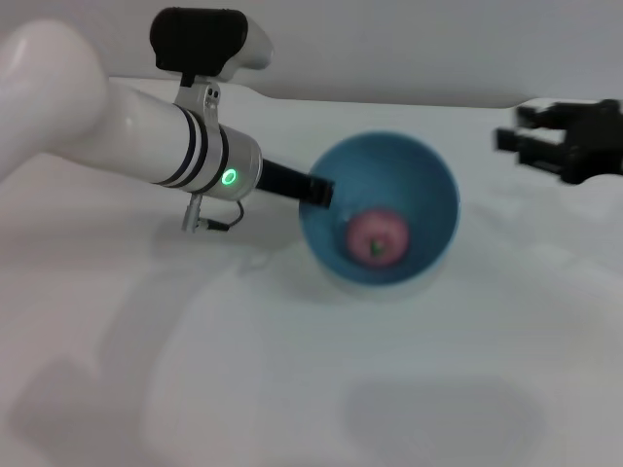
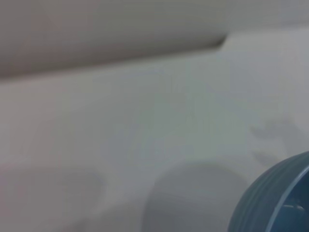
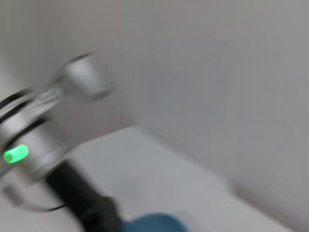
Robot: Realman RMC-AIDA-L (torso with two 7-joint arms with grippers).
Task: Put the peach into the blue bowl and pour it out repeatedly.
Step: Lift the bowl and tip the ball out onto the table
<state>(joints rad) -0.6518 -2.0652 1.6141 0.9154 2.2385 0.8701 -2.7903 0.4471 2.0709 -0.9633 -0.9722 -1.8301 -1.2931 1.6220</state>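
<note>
Blue bowl (image 1: 409, 195) tilted above the white surface (image 1: 292, 389), its rim clenched on the robot's left side by the jaws of the left gripper (image 1: 316, 190), with the peach (image 1: 377, 236) lying inside; right gripper (image 1: 569, 141) apart from the bowl, jaws released.

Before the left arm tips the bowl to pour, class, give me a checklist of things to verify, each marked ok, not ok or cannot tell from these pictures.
1. Peach inside the blue bowl: ok, it lies in the bottom.
2. Left end effector at the bowl's rim on the robot's left side: ok.
3. Left end effector firmly clamped on the rim: cannot tell, the fingers are hidden.
4. Right end effector apart from the bowl: ok, it hangs off to the right.
5. Bowl resting on the table or lifted: cannot tell; it looks tilted toward the camera.
</note>
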